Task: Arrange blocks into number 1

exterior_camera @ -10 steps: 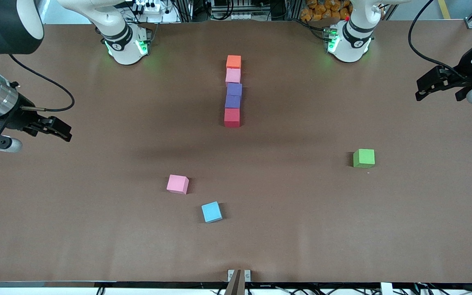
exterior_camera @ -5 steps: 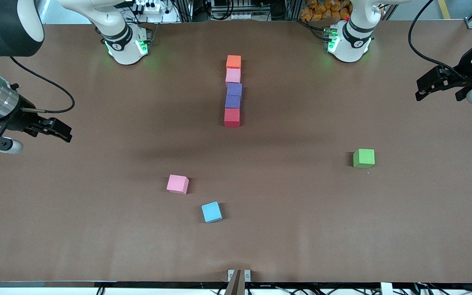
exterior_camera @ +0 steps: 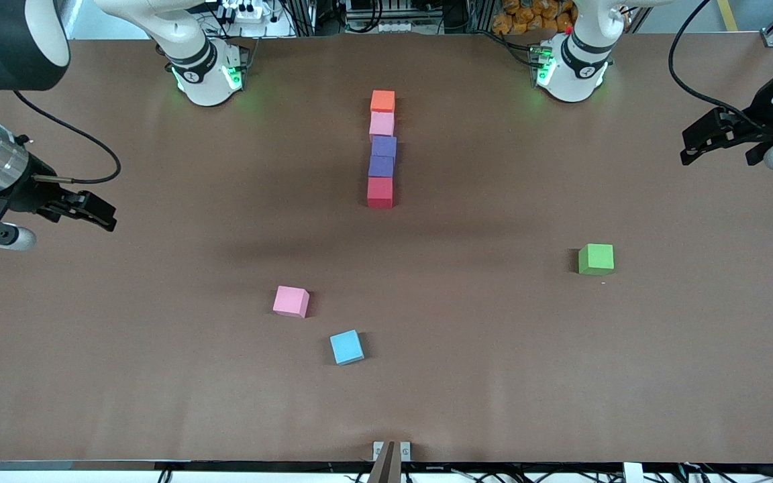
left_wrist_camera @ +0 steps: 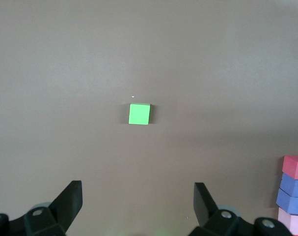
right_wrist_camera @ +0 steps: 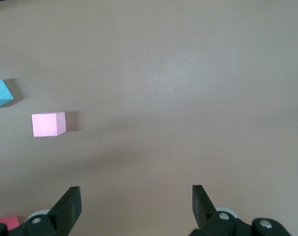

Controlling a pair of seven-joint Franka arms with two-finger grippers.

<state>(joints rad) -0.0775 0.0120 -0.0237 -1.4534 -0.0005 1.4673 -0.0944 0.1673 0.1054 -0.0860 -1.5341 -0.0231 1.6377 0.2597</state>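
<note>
Facing the robots, the front view alone shows all five blocks touching in one line mid-table. Left wrist view: left gripper spread empty, green cube. Right wrist view: right gripper spread empty, loose pink cube.

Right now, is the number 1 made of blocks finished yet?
It looks done: orange, pink, two purple and red blocks sit in one line, touching. Nothing is in hand: the left gripper and right gripper wait at the table's ends, fingers open. A loose pink cube, blue cube and green cube lie apart, unused.
</note>
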